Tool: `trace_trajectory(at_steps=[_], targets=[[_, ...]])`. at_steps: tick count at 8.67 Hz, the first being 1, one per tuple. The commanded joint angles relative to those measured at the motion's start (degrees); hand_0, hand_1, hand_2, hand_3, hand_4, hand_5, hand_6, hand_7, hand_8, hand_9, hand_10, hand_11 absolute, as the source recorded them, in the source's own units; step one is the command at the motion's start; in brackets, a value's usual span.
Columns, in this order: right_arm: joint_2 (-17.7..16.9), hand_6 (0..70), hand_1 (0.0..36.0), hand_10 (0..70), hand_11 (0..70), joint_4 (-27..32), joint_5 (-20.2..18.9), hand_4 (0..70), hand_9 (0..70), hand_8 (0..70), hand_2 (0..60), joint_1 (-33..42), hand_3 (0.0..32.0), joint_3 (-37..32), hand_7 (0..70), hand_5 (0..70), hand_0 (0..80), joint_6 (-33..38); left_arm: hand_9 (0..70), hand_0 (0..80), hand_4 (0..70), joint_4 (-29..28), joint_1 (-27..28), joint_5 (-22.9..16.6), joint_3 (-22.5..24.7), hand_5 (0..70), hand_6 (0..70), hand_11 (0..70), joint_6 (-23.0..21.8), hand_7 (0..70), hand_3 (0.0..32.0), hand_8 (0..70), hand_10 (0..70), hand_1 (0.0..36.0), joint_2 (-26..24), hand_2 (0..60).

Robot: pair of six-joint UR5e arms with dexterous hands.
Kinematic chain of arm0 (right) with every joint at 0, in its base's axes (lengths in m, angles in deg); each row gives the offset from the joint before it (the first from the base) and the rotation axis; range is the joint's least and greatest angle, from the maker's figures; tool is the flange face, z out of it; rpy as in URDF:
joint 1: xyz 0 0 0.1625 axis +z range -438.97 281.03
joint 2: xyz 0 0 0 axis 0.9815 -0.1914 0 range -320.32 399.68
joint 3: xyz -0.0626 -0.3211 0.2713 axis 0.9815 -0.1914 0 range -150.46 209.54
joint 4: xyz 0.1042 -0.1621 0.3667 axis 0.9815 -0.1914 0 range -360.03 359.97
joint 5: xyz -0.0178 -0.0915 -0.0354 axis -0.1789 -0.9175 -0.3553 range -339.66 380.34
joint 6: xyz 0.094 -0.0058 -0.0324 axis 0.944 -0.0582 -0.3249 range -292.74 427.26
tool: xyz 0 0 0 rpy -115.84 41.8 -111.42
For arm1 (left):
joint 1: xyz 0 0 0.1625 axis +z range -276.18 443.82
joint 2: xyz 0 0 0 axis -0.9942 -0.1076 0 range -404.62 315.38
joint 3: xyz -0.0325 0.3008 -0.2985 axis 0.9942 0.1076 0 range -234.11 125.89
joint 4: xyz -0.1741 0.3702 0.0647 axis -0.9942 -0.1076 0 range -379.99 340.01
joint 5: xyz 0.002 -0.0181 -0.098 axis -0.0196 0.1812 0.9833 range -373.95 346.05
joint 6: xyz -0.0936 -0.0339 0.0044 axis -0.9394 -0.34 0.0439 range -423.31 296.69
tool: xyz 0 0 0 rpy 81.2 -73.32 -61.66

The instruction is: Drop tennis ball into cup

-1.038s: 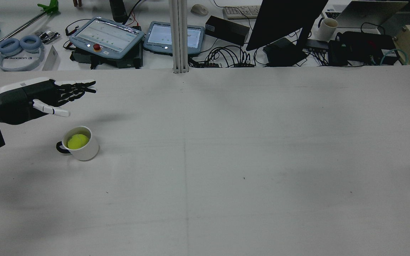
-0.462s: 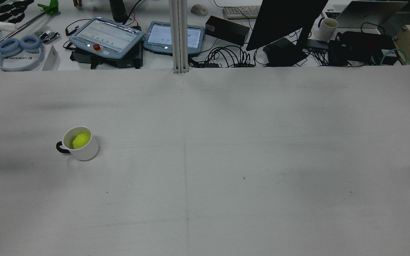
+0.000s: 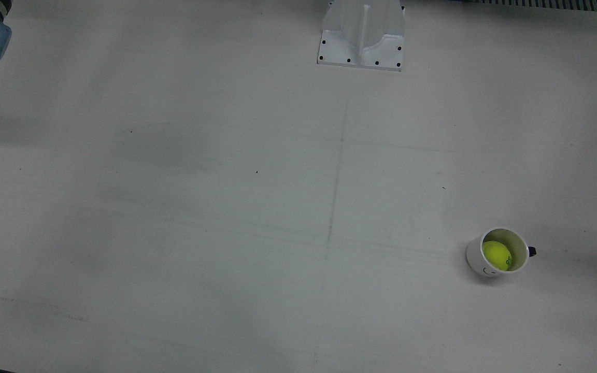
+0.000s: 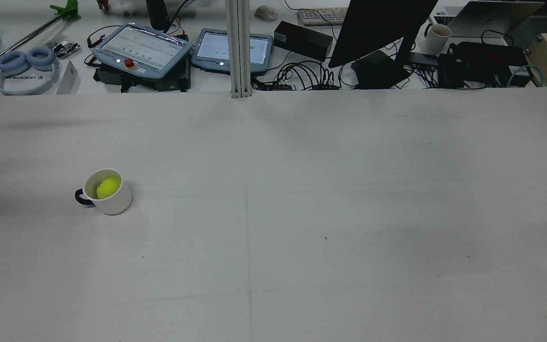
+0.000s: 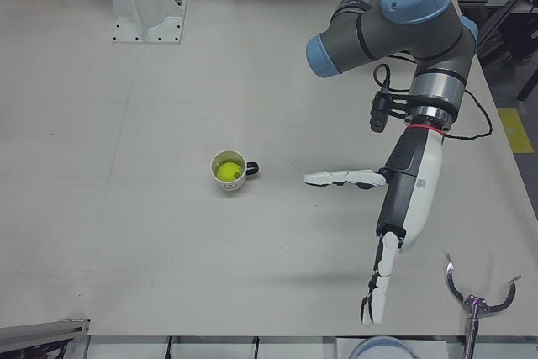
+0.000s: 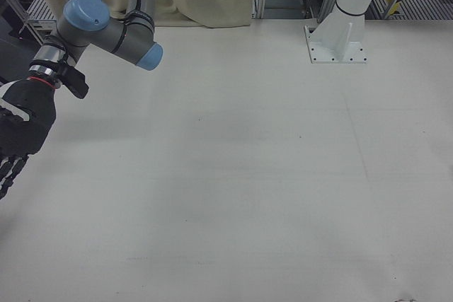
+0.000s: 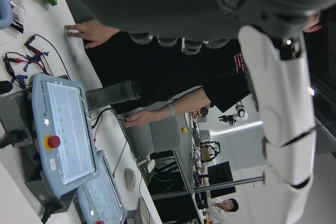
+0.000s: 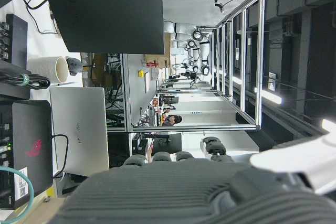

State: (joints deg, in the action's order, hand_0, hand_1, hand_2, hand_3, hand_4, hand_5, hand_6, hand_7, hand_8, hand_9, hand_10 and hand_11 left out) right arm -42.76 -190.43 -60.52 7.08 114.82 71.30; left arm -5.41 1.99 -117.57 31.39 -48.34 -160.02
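A white cup (image 4: pixel 112 199) with a dark handle stands upright on the left half of the table, also seen as the cup (image 3: pixel 477 257) and the cup (image 5: pixel 238 182). A yellow-green tennis ball (image 4: pixel 108 187) lies inside it, also visible as the ball (image 3: pixel 496 255) and the ball (image 5: pixel 225 171). My left hand (image 5: pixel 405 199) hangs open and empty, well apart from the cup and off toward the table's outer side, fingers (image 5: pixel 376 292) stretched out. My right hand (image 6: pixel 20 131) is at the opposite side, far from the cup, open and empty. The rear view shows neither hand.
Arm pedestals (image 3: pixel 361 33) stand at the robot's side of the table. Beyond the far edge a desk holds teach pendants (image 4: pixel 143 47), headphones (image 4: pixel 26 66), a monitor (image 4: pixel 378 28) and cables. A person's arm (image 7: pixel 168 109) rests on that desk. A metal claw tool (image 5: pixel 475 296) sits off the table's corner.
My left hand, open just beyond the cup a second ago, rose toward the rear view's top-left corner and has now left that view. The ball shifted slightly inside the cup.
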Motion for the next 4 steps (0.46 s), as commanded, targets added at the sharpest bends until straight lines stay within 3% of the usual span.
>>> trace_trajectory(at_steps=[1,4], targets=[[0.00,0.0,0.0,0.0,0.0,-0.05,0.00,0.0,0.0,0.0,0.0,0.00,0.0,0.23,0.0,0.0,0.0,-0.09,0.0,50.3,0.0,3.78,-0.96,0.00,3.26,1.6,0.2,0.0,-0.65,6.1,0.0,0.0,0.0,23.4,1.40,10.6],[0.00,0.0,0.0,0.0,0.0,-0.05,0.00,0.0,0.0,0.0,0.0,0.00,0.0,0.32,0.0,0.0,0.0,-0.18,0.0,49.3,0.0,3.87,-1.05,-0.09,3.89,0.8,0.1,0.0,-0.56,6.9,0.0,0.0,0.0,22.6,1.67,12.1]])
